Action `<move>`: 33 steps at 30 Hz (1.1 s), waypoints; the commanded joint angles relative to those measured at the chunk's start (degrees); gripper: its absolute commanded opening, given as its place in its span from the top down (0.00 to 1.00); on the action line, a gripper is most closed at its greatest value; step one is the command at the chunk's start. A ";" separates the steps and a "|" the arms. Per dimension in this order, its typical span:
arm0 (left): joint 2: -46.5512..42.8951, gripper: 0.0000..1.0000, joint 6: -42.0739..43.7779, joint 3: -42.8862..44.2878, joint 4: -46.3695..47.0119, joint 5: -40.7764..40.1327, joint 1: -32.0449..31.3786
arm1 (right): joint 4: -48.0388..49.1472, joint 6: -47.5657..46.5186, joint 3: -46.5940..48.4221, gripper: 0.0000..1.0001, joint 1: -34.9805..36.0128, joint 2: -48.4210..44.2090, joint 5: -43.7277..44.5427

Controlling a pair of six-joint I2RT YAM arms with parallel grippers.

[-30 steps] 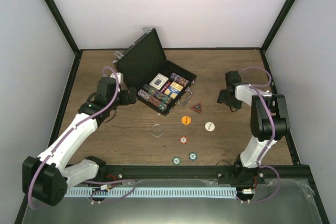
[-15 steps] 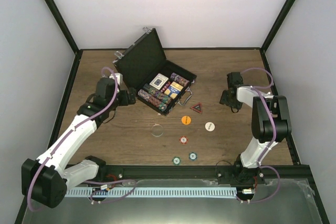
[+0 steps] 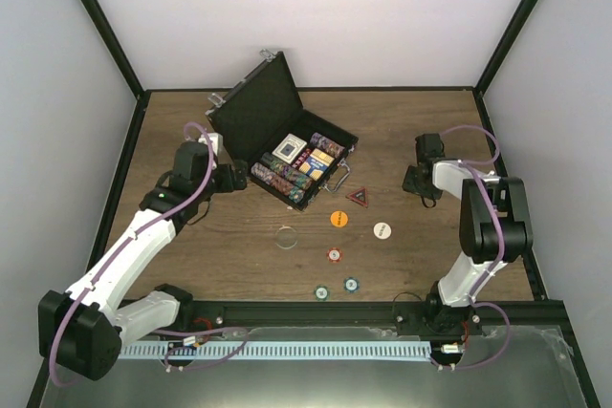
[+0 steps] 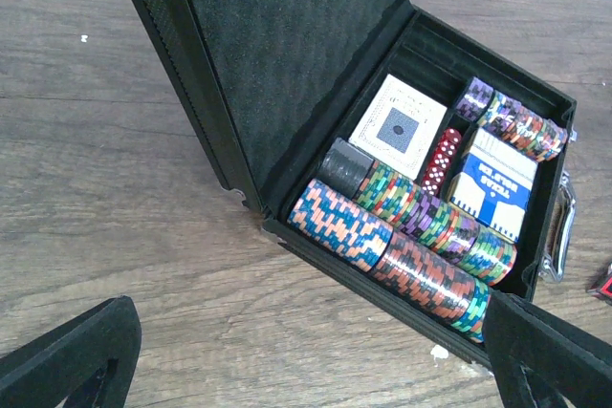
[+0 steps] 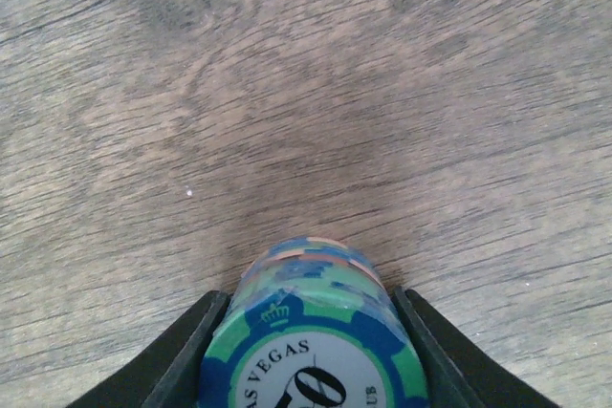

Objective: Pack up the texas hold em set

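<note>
The black briefcase (image 3: pixel 256 110) stands open at the back left, lid up. Its tray holds rows of multicoloured poker chips (image 4: pixel 402 253), a white card deck (image 4: pixel 397 126), a blue card deck (image 4: pixel 492 183) and red dice (image 4: pixel 440 155). My left gripper (image 3: pixel 234 179) is open and empty just left of the case's front corner; the fingers (image 4: pixel 76 351) frame it in the left wrist view. My right gripper (image 3: pixel 413 182) is shut on a short stack of poker chips (image 5: pixel 306 332), green and blue on top, low over the table at the right.
Loose on the table in front of the case lie a triangular marker (image 3: pixel 359 197), an orange button (image 3: pixel 338 219), a white button (image 3: pixel 382 230), a clear disc (image 3: pixel 285 236), a red chip (image 3: pixel 334 255) and two teal chips (image 3: pixel 322 290). Black frame posts edge the table.
My right wrist has shifted slightly right and toward the near edge with the chips in it. The left arm has not moved.
</note>
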 commanded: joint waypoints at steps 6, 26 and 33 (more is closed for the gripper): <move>-0.82 0.00 0.10 -0.67 1.03 0.79 0.27 | -1.56 -2.09 -3.55 0.66 0.27 1.32 -10.22; 9.23 0.01 -16.12 -1.65 16.99 22.08 -9.14 | -11.34 -6.60 4.77 0.66 19.10 -5.67 -8.25; 15.05 0.03 -22.09 -0.41 24.34 28.73 -11.32 | -13.05 -9.88 6.74 0.67 25.17 -9.72 -8.65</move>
